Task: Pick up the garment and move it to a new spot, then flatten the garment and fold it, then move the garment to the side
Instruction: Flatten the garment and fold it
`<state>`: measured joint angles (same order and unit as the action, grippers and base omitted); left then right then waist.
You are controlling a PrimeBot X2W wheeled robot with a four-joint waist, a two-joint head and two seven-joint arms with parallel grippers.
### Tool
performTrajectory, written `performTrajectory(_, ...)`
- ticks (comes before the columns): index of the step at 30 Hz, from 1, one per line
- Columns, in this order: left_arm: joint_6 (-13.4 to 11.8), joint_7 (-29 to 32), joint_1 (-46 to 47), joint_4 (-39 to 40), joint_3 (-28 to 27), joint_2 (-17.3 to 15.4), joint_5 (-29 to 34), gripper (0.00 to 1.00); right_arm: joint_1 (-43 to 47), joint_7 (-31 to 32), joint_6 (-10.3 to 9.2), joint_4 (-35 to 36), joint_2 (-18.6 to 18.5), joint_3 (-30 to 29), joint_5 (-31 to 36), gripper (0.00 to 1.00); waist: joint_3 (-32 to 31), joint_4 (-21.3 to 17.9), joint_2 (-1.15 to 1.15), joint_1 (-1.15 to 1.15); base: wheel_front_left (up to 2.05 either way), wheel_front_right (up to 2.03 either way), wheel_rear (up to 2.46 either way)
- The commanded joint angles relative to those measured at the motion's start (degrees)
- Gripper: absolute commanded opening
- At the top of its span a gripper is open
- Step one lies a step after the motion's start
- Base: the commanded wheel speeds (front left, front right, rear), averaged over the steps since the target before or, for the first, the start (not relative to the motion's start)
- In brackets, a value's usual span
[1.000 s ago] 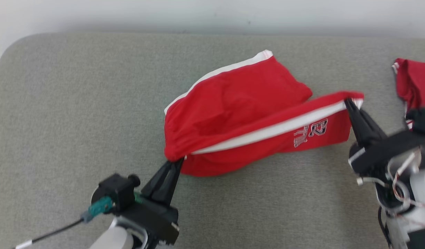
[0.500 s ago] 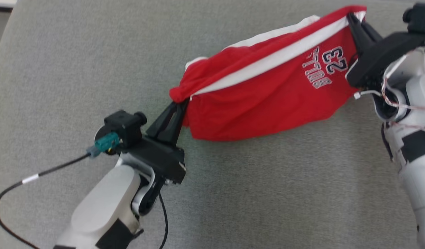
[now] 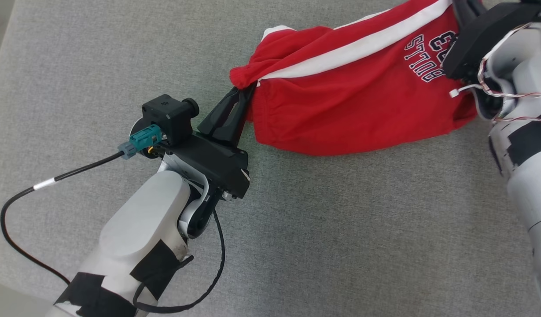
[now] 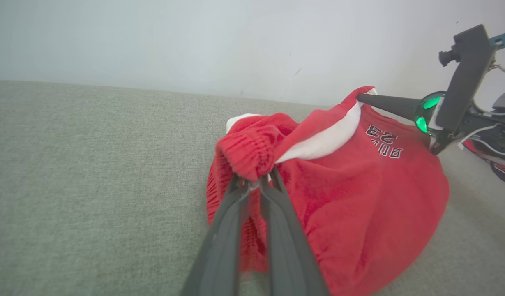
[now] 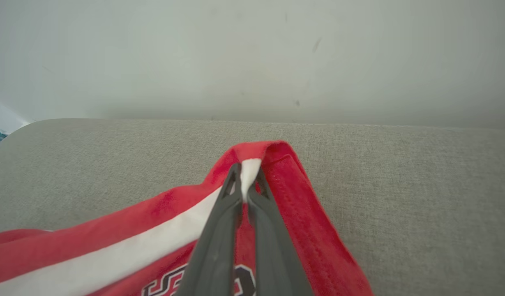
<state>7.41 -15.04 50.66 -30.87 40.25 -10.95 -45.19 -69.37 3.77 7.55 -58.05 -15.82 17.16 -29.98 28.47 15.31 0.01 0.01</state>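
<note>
The garment [image 3: 354, 101] is a pair of red shorts with a white side stripe and a "BULLS 23" print, stretched between my two grippers over the grey cushion. My left gripper [image 3: 246, 90] is shut on a bunched red corner, and in the left wrist view its fingertips [image 4: 258, 183] pinch that ribbed fold of the garment [image 4: 359, 205]. My right gripper [image 3: 460, 5] is at the top right, shut on the opposite corner. In the right wrist view the gripper [image 5: 246, 183] clamps the white stripe end of the garment [image 5: 112, 246]. The cloth's lower part sags onto the cushion.
A grey fabric cushion [image 3: 340, 229] spreads under everything, with a pale wall [image 5: 252, 53] behind its far edge. A black cable [image 3: 76, 169] loops beside my left forearm. Another red cloth [image 4: 496, 164] lies at the far right in the left wrist view.
The head camera has tilted down. Both grippers have kept their hold and lowered the shorts, so the bunched cloth now lies stretched with the printed side showing.
</note>
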Motion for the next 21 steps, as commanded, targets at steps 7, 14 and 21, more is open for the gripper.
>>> performTrajectory(7, 0.07, -0.15, -1.55, -2.03, -2.47, -0.06, 2.01, 1.00, -0.04, -3.97, -0.16, -2.19, 0.81, 3.28, -1.87, 1.00, -2.03, -1.74, -0.01, -0.01, 0.00, 0.00, 0.00)
performTrajectory(14, -0.09, -0.16, -8.84, 1.31, -10.71, -0.39, 6.70, 1.00, 4.35, -5.65, -0.16, -1.04, -2.67, 7.82, -5.22, 1.00, -6.20, -3.04, -0.01, -0.01, 0.00, 0.00, 0.00)
performTrajectory(21, -0.49, -0.16, -19.14, 12.27, -24.09, 1.44, 15.34, 1.00, 9.64, -5.51, -0.16, -0.34, -6.51, 11.15, -8.65, 1.00, -8.68, -3.27, -0.01, -0.01, 0.00, 0.00, 0.00)
